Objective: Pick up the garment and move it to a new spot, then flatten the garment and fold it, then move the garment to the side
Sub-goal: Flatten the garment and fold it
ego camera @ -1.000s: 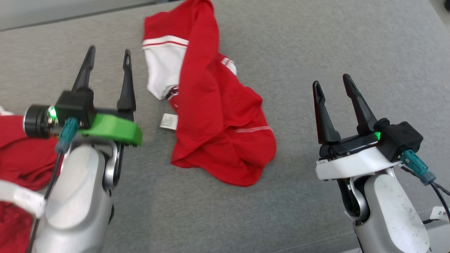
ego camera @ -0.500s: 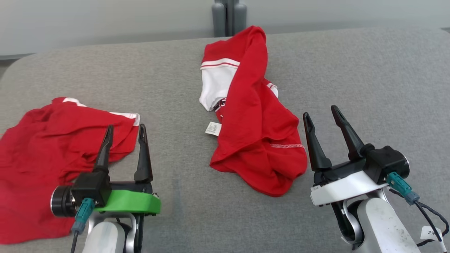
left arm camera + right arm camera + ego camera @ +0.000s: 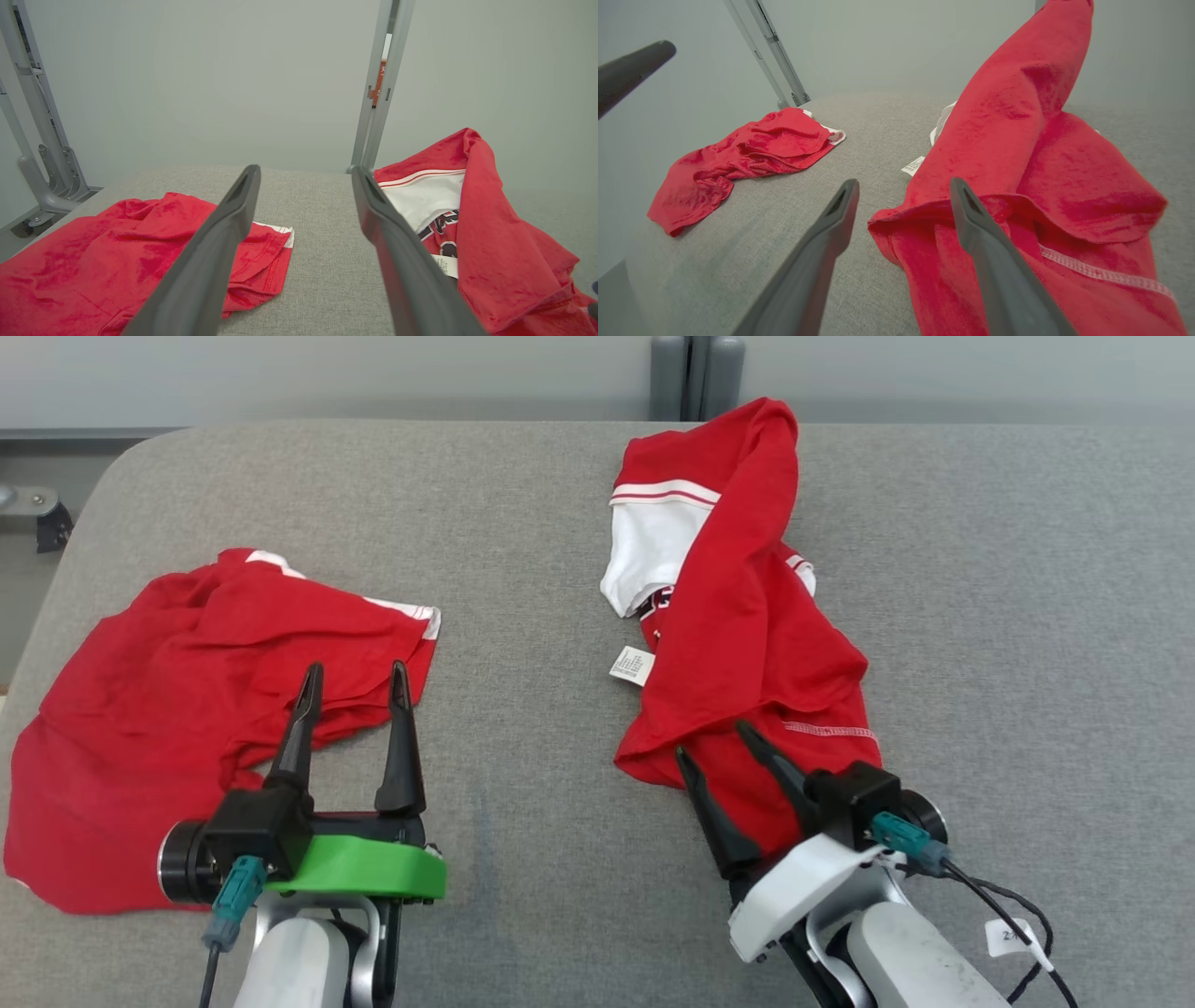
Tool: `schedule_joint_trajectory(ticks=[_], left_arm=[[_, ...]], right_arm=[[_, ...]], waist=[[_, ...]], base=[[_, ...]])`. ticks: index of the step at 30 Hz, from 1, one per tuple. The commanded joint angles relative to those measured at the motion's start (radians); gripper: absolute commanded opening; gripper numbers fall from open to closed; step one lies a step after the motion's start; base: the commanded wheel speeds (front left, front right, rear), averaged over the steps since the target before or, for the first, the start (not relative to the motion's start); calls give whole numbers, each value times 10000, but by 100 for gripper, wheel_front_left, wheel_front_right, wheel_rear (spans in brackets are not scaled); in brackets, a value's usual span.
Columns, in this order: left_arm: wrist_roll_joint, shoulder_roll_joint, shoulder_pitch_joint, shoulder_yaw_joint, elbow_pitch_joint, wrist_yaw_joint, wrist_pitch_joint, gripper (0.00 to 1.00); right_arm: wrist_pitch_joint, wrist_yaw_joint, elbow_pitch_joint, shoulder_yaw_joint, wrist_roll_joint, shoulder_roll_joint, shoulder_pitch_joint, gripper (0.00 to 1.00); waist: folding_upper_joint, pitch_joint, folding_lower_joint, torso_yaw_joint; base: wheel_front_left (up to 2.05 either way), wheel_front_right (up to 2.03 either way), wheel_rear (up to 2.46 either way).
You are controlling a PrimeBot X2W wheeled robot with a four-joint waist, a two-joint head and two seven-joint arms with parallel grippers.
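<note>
The right claw (image 3: 717, 743) stood wide apart and held nothing, one finger over the near hem of the crumpled red shirt (image 3: 747, 644) and the other beside it. Whether a tip touched the cloth was hard to tell. That shirt lay heaped mid-table on the grey table (image 3: 523, 569), a white label (image 3: 632, 665) poking out at its left. The left claw (image 3: 356, 670), also spread and empty, hung over the corner of a second red shirt (image 3: 187, 709) further left. A grey post (image 3: 695, 373) rose behind.
</note>
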Motion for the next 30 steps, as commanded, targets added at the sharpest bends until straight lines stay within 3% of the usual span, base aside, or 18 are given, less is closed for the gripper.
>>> schedule_joint_trajectory(ticks=[1,7,16,24,26,30], left_arm=[[-89,-9,-198,-85,12,8,-5,100],[-468,-6,-348,-484,96,185,-7,100],[-846,-7,-428,-1042,80,407,-5,100],[-957,-9,-269,-1189,18,536,-5,100],[-988,-8,-303,-1202,20,548,-5,100],[-993,-8,-396,-1128,62,574,-5,100]], right_arm=[[174,2,207,220,268,3,-199,100],[792,1,1359,654,1298,-17,-749,100],[508,1,2803,357,1994,-13,-1462,100],[300,2,3733,209,2526,-17,-1959,100],[235,1,3926,303,2521,-17,-2096,0],[-58,2,3800,586,2773,-17,-2350,0]], waist=[[0,293,0,344],[0,555,0,952],[0,670,0,1894],[0,793,0,2136],[0,824,0,2080],[0,787,0,1770]], base=[[0,0,0],[0,0,0],[0,0,0],[0,0,0],[0,0,0],[0,0,0]])
